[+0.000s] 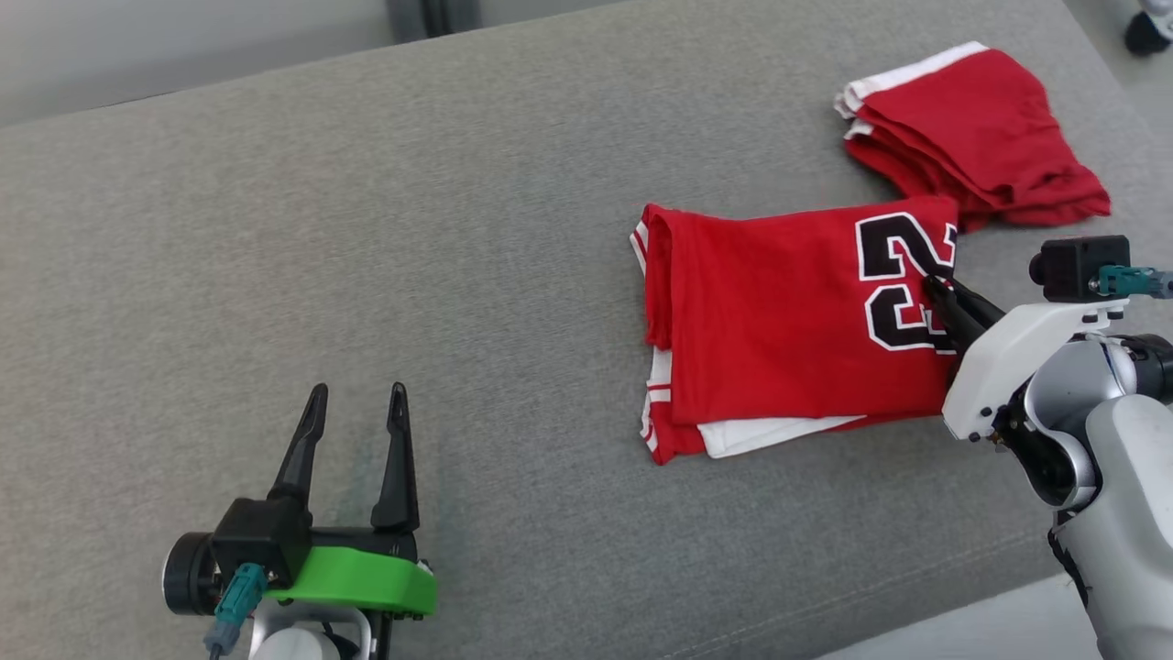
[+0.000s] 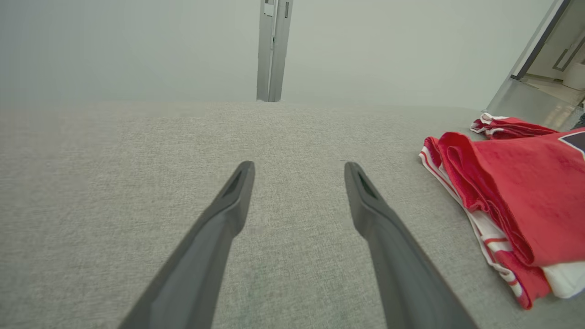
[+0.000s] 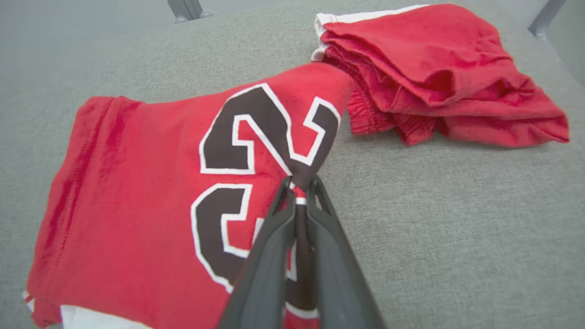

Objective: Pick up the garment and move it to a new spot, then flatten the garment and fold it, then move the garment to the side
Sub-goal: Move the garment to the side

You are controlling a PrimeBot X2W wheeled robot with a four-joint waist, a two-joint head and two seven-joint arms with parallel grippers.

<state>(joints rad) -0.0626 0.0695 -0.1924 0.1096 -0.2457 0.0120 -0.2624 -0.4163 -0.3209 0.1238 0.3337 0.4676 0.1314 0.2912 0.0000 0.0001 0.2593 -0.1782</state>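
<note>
- Garment (image 1: pixel 779 321): one red jersey with a black, white-edged number, folded, lying on the right half of the grey bench (image 1: pixel 367 229), nearer the front edge than the back
- Red shorts (image 1: pixel 971 128): one pair, white-trimmed, loosely folded at the bench's far right corner, touching the garment's far right corner
- Right gripper (image 3: pixel 299 183): two dark fingers pinched together on the garment's right edge at the number, with cloth bunched between the tips
- Left gripper (image 1: pixel 357 399): two fingers spread wide, holding nothing, over bare bench near the front left, well apart from both red pieces
</note>
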